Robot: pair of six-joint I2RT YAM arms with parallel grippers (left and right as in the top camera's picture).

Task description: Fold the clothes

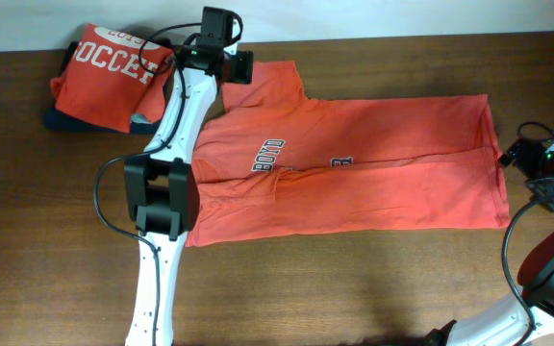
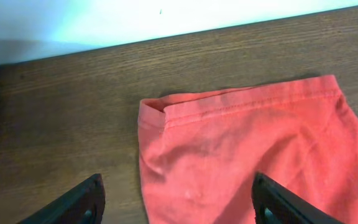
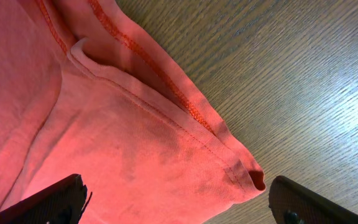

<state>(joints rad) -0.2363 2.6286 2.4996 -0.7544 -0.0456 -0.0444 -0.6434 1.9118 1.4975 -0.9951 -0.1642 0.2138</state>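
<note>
An orange-red T-shirt (image 1: 373,163) lies spread across the wooden table with white chest lettering (image 1: 268,154) showing, its body creased lengthwise. My left gripper (image 1: 242,65) hovers at the shirt's far left sleeve. In the left wrist view the left gripper (image 2: 179,205) is open, and its fingers (image 2: 84,202) straddle the sleeve (image 2: 241,155) near its hemmed corner. My right gripper (image 1: 525,161) is at the shirt's right hem. In the right wrist view the right gripper (image 3: 179,208) stands wide open over the hem corner (image 3: 229,168). Neither gripper pinches any cloth.
A folded orange-red shirt with white "SOCCER" lettering (image 1: 109,67) sits on a dark garment (image 1: 65,120) at the back left. My white left arm (image 1: 166,183) crosses the shirt's left side. A light wall edge (image 2: 166,18) runs behind the table. Black cables (image 1: 522,240) hang near the right arm.
</note>
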